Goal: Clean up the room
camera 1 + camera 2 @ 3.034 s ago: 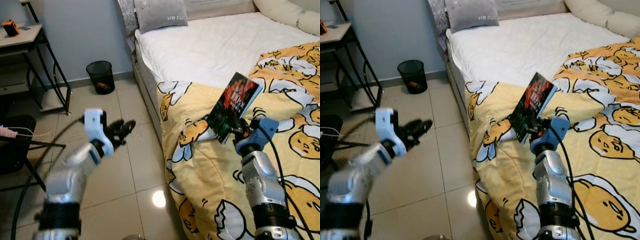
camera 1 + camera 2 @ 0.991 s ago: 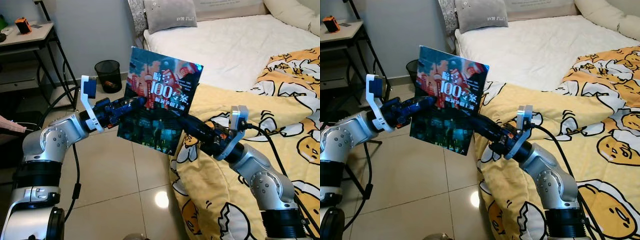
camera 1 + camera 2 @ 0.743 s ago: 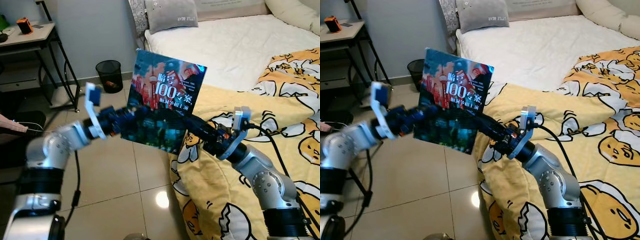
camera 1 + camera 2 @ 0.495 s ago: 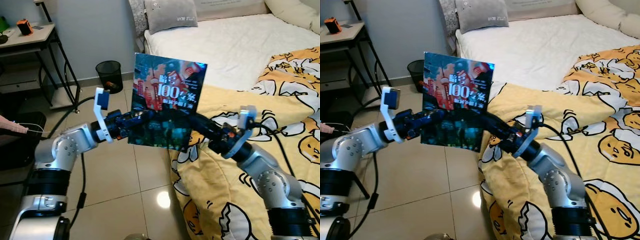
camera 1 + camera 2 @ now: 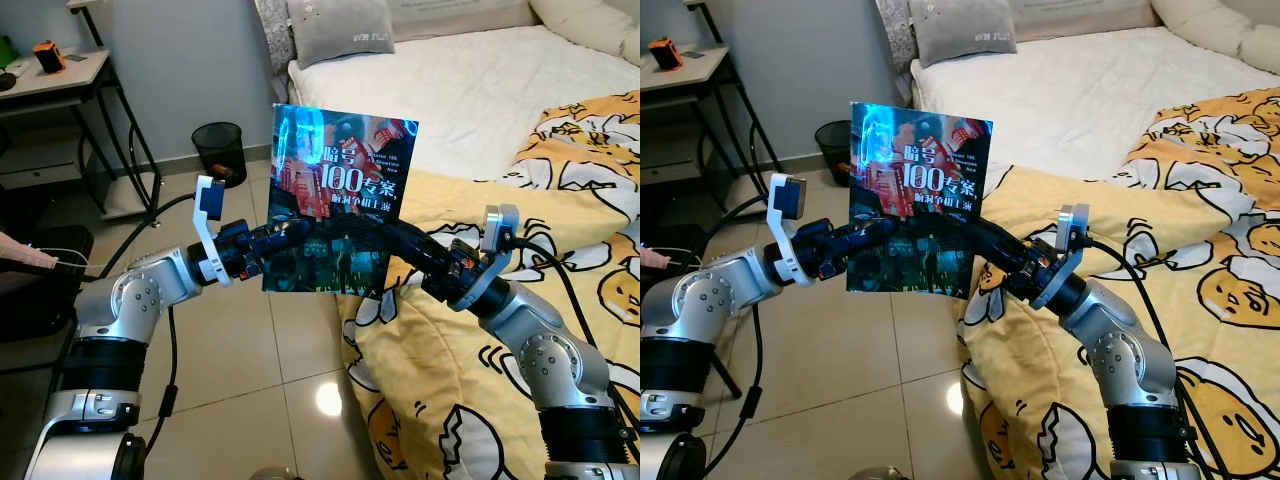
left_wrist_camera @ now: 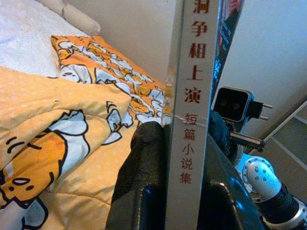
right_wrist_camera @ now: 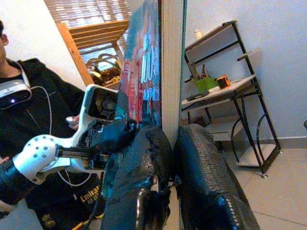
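Note:
A book (image 5: 340, 200) with a dark city cover and "100" on it stands upright in the air over the floor beside the bed. My left gripper (image 5: 283, 236) is shut on its lower left edge. My right gripper (image 5: 388, 238) is shut on its lower right edge. In the left wrist view the white spine (image 6: 189, 120) sits between my black fingers (image 6: 144, 167). In the right wrist view the book's edge (image 7: 170, 62) rises between the fingers (image 7: 206, 177).
The bed has a yellow cartoon duvet (image 5: 470, 400), a white sheet (image 5: 450, 90) and a grey pillow (image 5: 340, 28). A black waste bin (image 5: 217, 150) stands by the wall. A desk (image 5: 60, 75) stands at the left. A person in black (image 7: 29, 120) is close by.
Three seconds ago my right gripper alone held the book over the duvet. It has swung out over the floor, my left gripper has shut on it, and the book now stands straighter.

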Controlling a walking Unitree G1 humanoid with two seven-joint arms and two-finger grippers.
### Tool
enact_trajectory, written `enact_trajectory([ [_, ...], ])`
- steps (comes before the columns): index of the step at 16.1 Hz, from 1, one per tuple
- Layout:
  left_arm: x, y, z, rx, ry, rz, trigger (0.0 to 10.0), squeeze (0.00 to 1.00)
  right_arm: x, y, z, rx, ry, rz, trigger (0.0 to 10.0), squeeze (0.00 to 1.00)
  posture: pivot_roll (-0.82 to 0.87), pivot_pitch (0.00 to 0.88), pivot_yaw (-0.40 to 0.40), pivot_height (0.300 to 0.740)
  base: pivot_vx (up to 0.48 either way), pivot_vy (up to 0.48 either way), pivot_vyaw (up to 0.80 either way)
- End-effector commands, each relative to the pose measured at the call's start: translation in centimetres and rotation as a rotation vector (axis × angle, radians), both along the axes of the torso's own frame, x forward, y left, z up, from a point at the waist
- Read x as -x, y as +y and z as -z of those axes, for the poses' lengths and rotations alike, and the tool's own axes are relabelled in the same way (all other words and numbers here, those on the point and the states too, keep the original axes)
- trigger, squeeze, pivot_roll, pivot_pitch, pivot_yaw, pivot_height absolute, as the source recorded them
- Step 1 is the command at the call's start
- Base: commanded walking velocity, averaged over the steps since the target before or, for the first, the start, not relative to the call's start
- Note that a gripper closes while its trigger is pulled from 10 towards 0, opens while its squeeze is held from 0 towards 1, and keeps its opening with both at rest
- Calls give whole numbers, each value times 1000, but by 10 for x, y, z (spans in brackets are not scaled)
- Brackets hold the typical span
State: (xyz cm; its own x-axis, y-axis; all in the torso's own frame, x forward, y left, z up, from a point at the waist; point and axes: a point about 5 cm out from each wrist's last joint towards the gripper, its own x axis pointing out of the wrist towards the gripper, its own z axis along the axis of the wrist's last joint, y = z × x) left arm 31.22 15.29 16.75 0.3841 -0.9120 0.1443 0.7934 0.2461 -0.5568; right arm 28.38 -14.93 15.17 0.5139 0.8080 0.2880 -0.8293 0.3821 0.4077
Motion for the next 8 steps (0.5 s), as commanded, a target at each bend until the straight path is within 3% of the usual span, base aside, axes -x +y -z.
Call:
enact_trajectory([
  [1, 0, -4, -5, 0, -28, 9, 0, 0, -3, 7, -8, -1, -38, -34, 10000, 0, 22, 0, 101, 740, 0, 0, 0],
  [5, -5, -24, 1, 5, -8, 57, 0, 0, 0, -2, -8, 27, -44, -5, 10000, 0, -31, 0, 130, 740, 0, 0, 0],
  [7, -9, -34, 7, -1, 7, 76, 0, 0, 3, -12, -7, 44, -43, 34, 10000, 0, -68, 0, 153, 740, 0, 0, 0],
  [8, -15, -48, 11, 0, 18, 94, 0, 0, 9, -25, -4, 68, -34, 89, 10000, 0, -103, 0, 181, 740, 0, 0, 0],
])
